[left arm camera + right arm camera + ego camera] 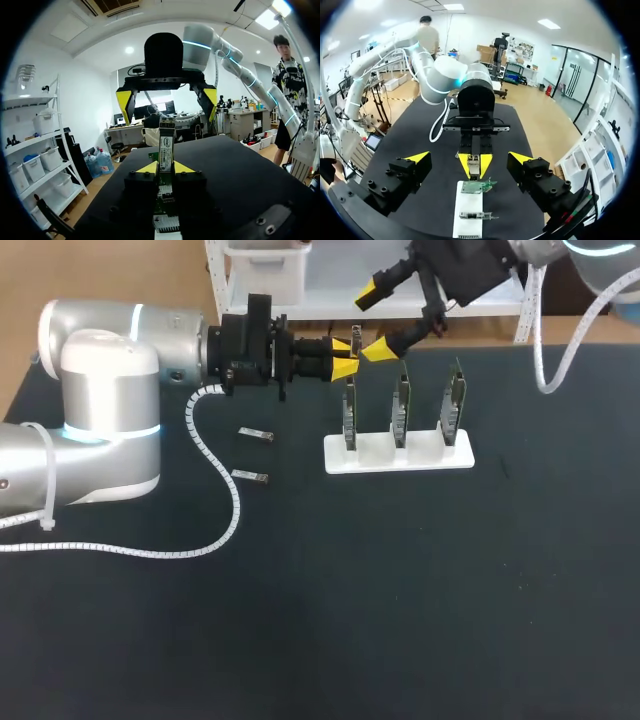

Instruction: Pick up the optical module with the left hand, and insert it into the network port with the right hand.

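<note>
My left gripper [345, 358] is shut on a slim silver optical module [356, 338] that sticks up from between its yellow tips, above the leftmost board of the white stand [398, 456]. The left wrist view shows the module [166, 142] upright between both fingers [148, 168]. My right gripper [375, 322] hangs open just beyond it, one yellow finger on each side, not touching. From the right wrist, the right gripper [470, 158] stands wide open around the left gripper's tips and the module [474, 167], over a green board [477, 186].
The white stand [466, 215] carries three upright circuit boards with ports [400, 405]. Two spare modules [256, 434] [250, 477] lie on the black table to the stand's left. A white spiral cable [215, 475] trails from the left arm across the table.
</note>
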